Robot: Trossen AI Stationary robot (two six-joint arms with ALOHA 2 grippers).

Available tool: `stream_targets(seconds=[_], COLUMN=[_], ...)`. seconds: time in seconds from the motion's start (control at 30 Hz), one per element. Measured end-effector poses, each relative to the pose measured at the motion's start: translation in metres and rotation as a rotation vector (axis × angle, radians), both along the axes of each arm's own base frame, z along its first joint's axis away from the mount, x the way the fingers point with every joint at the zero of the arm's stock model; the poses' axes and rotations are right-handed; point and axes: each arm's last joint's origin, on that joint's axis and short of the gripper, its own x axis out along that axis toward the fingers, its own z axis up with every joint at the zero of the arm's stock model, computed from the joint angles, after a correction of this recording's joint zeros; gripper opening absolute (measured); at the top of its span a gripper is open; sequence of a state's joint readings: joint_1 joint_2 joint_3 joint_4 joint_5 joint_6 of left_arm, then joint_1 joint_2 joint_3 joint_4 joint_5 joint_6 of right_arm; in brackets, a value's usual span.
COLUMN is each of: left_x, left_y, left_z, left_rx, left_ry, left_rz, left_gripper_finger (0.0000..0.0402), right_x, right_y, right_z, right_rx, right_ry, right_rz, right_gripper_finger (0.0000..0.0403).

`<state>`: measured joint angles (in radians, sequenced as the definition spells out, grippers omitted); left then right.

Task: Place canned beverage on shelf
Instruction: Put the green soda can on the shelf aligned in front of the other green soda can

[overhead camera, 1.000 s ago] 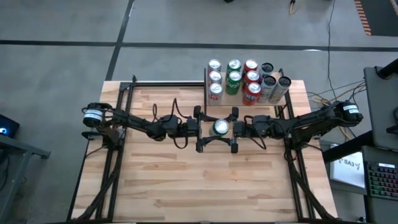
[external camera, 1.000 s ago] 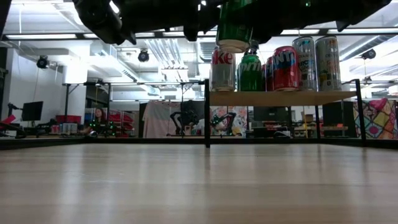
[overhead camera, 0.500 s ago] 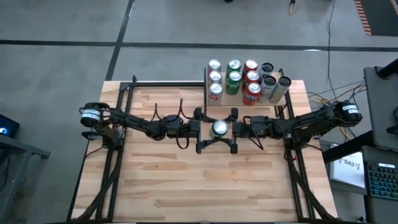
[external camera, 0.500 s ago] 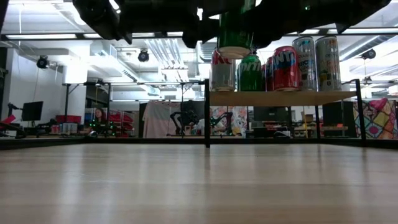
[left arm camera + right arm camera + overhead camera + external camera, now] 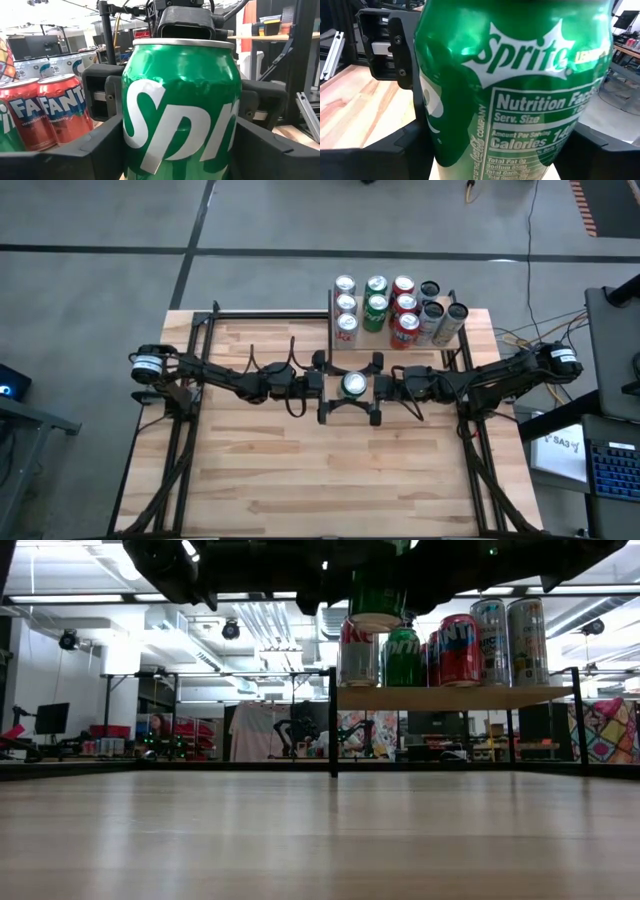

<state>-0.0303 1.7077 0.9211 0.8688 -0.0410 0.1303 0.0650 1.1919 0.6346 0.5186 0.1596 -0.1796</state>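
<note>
Both tools, left (image 5: 333,385) and right (image 5: 372,386), clamp the Sprite can (image 5: 353,385) (held upright, midair).

Butcher-block table (image 5: 300,480), light striped wood, sits on a grey concrete floor (image 5: 100,240). Black keyboard (image 5: 612,470) on a stand beside the table's edge; a white box (image 5: 560,448) is next to it. Cables (image 5: 510,338) trail off the table corner. Low view: workshop room behind, a person (image 5: 160,726) seated far off, a dark monitor (image 5: 52,718), a colourful patterned panel (image 5: 605,730), ceiling strip lights (image 5: 90,598).
</note>
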Motion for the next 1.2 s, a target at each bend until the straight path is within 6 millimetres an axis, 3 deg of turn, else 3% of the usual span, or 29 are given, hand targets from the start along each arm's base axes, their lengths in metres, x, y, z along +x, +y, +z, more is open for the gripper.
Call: stream_targets(seconds=[0.17, 0.27, 0.63, 0.8, 1.2], left_x=[0.0, -0.001, -0.021, -0.031, -0.032], left_y=[-0.001, -0.003, -0.003, -0.004, -0.002], left_z=[0.001, 0.0, 0.015, 0.006, -0.003], left_rx=[0.013, 0.019, 0.046, 0.043, 0.021], left_ry=[-0.006, -0.006, 0.001, 0.03, 0.005], left_rz=[-0.002, -0.006, -0.008, -0.019, 0.036], left_gripper_finger=[0.0282, 0.0282, 0.0282, 0.0282, 0.0282], right_x=[0.0, -0.001, -0.022, -0.032, -0.02], right_y=[0.0, 0.0, -0.001, -0.003, -0.001], right_z=[0.0, -0.001, 0.018, 0.031, 0.027], right_rx=[0.038, 0.073, 0.099, 0.115, 0.141], right_ry=[0.0, 0.009, 0.007, -0.053, -0.099], right_rz=[-0.003, -0.007, -0.012, -0.023, -0.01], right_gripper_finger=[0.0342, 0.0354, 0.0346, 0.0346, 0.0347])
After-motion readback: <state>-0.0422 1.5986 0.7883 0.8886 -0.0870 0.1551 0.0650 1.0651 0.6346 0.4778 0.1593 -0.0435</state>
